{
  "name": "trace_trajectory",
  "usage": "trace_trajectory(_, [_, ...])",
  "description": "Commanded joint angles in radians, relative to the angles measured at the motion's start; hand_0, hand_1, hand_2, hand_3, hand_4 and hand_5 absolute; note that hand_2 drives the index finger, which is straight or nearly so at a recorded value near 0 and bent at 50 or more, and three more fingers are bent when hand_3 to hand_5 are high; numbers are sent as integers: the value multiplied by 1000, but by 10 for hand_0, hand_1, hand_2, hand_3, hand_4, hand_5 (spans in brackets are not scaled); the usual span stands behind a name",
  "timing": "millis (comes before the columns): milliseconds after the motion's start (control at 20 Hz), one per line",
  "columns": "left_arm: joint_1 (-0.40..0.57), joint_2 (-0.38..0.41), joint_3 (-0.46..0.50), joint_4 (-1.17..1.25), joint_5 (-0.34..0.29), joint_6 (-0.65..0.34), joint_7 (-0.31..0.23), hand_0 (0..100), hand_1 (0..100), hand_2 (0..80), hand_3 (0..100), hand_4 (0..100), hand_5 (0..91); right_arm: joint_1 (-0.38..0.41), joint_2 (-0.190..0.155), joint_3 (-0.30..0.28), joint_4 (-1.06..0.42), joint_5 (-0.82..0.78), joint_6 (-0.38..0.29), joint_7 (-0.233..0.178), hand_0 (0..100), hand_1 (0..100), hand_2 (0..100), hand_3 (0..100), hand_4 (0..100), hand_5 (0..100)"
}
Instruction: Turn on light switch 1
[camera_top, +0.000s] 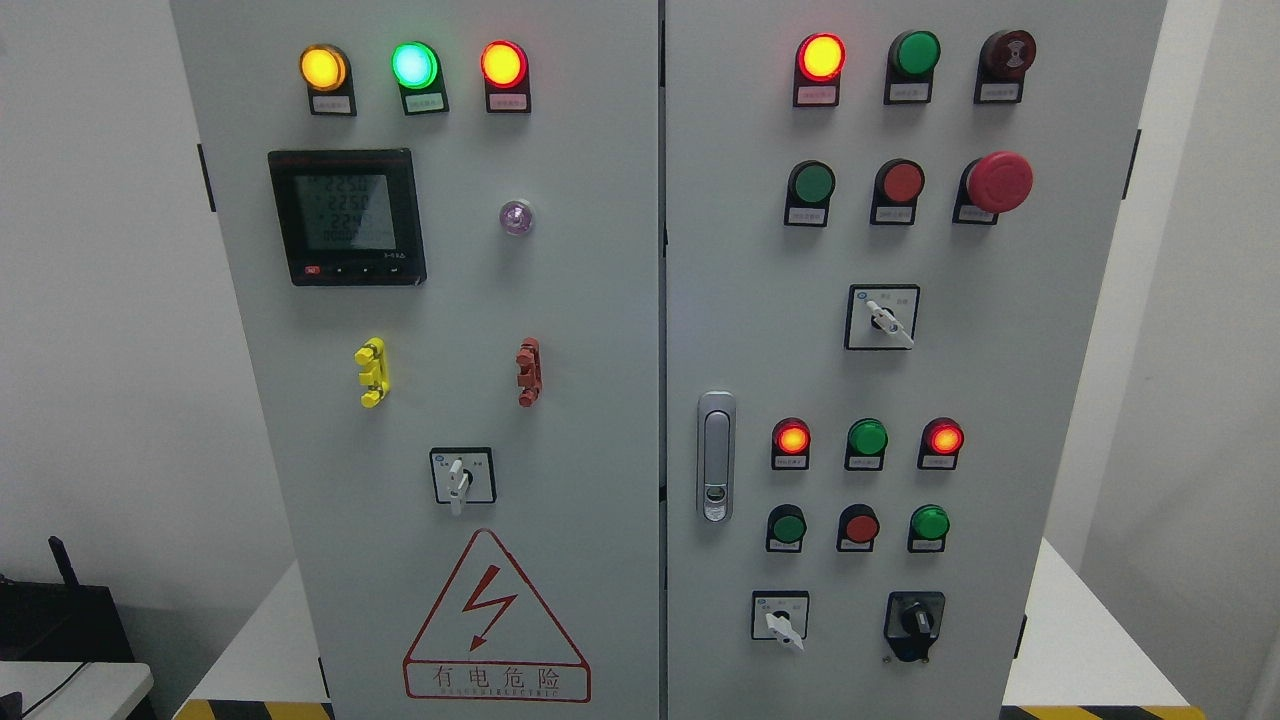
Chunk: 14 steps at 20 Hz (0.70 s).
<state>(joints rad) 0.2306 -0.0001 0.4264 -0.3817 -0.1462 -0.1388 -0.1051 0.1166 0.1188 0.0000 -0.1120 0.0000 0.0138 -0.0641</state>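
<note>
Neither robot hand in view, so their state can't be told. Grey electrical cabinet (600, 300), two doors. Light switch 1 can't be identified: labels too small. Rotary switches: left door lower middle (461, 476), right door centre (882, 317), right door bottom edge (780, 615). Top-left lamps (412, 65) lit.

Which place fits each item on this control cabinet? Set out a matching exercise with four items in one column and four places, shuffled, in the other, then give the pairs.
Items
1. digital meter
2. red mushroom button
3. door handle
4. warning triangle

Places
A. left edge of the right door, halfway down
B. bottom of the left door
C. upper right of the right door
D. upper left of the left door, below the three lit lamps

Pairs: 1-D, 2-C, 3-A, 4-B

Neither robot hand is in view.
</note>
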Motion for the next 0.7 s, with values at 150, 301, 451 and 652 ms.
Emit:
trace_trajectory(150, [46,29,354,-468,-13,-65,-1,313,74,0,132,192,0,0,1,17,0,-25,0,0,120,389,0,0,0,0])
trace_trajectory(301, [49,32,399,-571,25,-105,-24,320,90,49,245,331,0,0,1,17,0,-25,0,0,120,389,0,0,0,0])
trace_trajectory(451, [61,35,414,-712,69,-140,-77,333,107,122,346,416,24,0,-1,17,0,-25,0,0,120,389,0,0,0,0])
trace_trajectory(652, [61,48,440,-921,76,-140,-81,347,117,260,404,468,103,0,1,17,0,-25,0,0,120,389,0,0,0,0])
